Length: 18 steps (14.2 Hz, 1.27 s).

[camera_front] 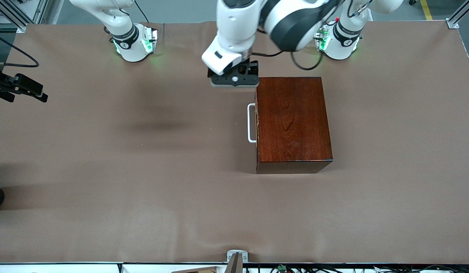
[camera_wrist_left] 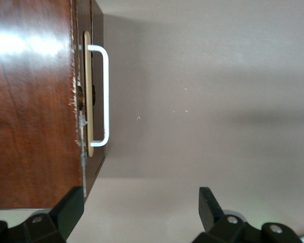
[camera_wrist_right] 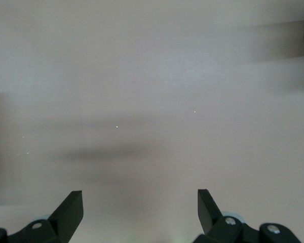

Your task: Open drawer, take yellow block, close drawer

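Note:
The mahogany box (camera_front: 291, 121) stands mid-table with its drawer pushed in. The drawer's white handle (camera_front: 251, 123) faces the right arm's end of the table. In the left wrist view the dark drawer front (camera_wrist_left: 96, 25) and the handle (camera_wrist_left: 105, 96) show beside the box top (camera_wrist_left: 30, 111). My left gripper (camera_front: 234, 80) hangs open and empty over the table by the box's corner farthest from the front camera, on the handle side; its fingers (camera_wrist_left: 71, 207) hold nothing. My right gripper (camera_wrist_right: 140, 207) is open and empty over bare table. The yellow block is hidden.
Brown cloth (camera_front: 124, 170) covers the whole table. My right gripper juts in at the table's edge at the right arm's end. The arms' bases (camera_front: 134, 43) stand along the edge farthest from the front camera.

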Tool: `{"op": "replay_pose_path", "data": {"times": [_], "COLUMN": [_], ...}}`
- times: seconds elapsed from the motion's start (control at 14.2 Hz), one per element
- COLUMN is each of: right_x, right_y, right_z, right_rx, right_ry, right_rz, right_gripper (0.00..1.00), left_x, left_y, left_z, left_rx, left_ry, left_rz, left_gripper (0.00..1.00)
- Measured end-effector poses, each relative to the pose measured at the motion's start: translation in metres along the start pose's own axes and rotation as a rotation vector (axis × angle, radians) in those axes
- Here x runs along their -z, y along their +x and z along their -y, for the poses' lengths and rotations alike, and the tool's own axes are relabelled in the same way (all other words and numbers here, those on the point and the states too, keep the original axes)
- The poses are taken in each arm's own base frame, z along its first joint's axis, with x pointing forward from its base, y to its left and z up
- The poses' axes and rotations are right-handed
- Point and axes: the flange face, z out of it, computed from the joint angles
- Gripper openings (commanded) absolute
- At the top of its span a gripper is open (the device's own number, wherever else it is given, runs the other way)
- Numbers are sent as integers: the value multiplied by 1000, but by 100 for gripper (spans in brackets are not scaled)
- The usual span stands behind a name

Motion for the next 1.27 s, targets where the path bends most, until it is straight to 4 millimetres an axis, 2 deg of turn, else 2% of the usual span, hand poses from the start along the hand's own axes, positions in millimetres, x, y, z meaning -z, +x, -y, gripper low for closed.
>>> {"op": "replay_pose_path", "data": {"times": [0.21, 0.49, 0.78, 0.99, 1.27], "right_x": [0, -8, -9, -7, -3], "right_y": [0, 8, 10, 10, 11], "right_z": [-10, -34, -40, -37, -26], "right_rx": [-19, -55, -59, -55, -36], "right_ry": [-1, -53, -87, -87, -87], "right_rz": [0, -8, -8, -14, -24], "right_gripper": [100, 100, 100, 100, 100], "left_x": [-45, -101, -153, -175, -184], "left_y": [1, 22, 35, 35, 38], "left_z": [-15, -17, -18, -18, -17], "left_rx": [59, 99, 53, 29, 4], "left_ry": [47, 105, 163, 197, 225], "left_rz": [3, -4, -34, -32, -47], "left_gripper": [100, 100, 100, 100, 100]}}
